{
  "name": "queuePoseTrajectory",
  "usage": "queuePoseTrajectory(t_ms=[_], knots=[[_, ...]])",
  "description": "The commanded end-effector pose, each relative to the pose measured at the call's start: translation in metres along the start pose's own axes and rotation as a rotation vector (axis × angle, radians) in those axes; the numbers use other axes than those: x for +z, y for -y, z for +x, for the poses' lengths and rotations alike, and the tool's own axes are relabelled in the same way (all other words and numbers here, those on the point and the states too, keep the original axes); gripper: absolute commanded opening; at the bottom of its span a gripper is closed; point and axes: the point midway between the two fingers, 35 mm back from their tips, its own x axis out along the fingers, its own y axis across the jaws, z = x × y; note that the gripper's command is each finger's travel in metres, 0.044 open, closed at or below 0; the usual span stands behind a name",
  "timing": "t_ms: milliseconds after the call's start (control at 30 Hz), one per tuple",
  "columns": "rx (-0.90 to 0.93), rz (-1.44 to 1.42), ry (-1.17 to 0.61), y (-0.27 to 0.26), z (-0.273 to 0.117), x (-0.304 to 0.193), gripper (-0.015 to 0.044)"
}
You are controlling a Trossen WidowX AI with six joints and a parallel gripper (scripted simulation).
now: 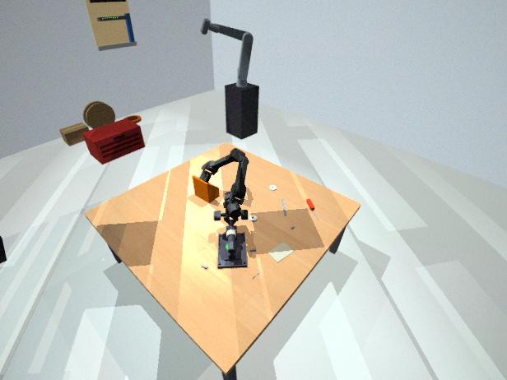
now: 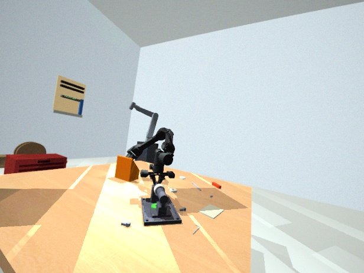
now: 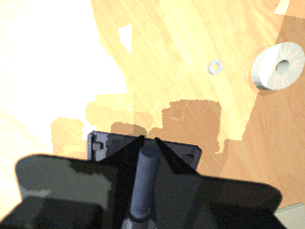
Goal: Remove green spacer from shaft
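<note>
My gripper point(image 1: 231, 224) point(image 2: 158, 182) point(image 3: 149, 140) is shut on the shaft, which shows as a blue-grey rod point(image 3: 145, 184) between the fingers in the wrist view. The dark base plate point(image 1: 222, 263) point(image 2: 146, 218) lies on the table. Above it a thick dark cylinder point(image 1: 231, 243) point(image 2: 161, 194) points toward the top and exterior views, with a white spacer point(image 1: 230, 233) point(image 2: 158, 187) at its gripper-side end. The green spacer point(image 1: 227, 247) point(image 2: 153, 205) shows low beside the front support, seemingly down at the plate. The shaft's depth in the housing and any other spacers are hidden or too small to tell.
An orange block point(image 1: 203, 190) point(image 2: 124, 168) stands behind left. A white ring point(image 1: 253, 218) point(image 2: 173, 190) point(image 3: 277, 66) and small washer point(image 3: 215, 67) lie behind the plate. Bolts point(image 1: 204, 266) point(image 2: 126, 224) flank it; a pale square point(image 1: 281, 252) point(image 2: 211, 211) and red-handled screwdriver point(image 1: 310, 204) point(image 2: 216, 185) lie right.
</note>
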Motion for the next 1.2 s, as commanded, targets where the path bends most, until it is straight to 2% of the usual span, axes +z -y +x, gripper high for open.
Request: queuePoseTrajectory(t_ms=[0,1167], knots=[[0.005,-0.002,-0.007,-0.0003,-0.0005,-0.0035,0.0],[0.005,-0.003,-0.008,-0.0001,-0.0007,-0.013,0.0]])
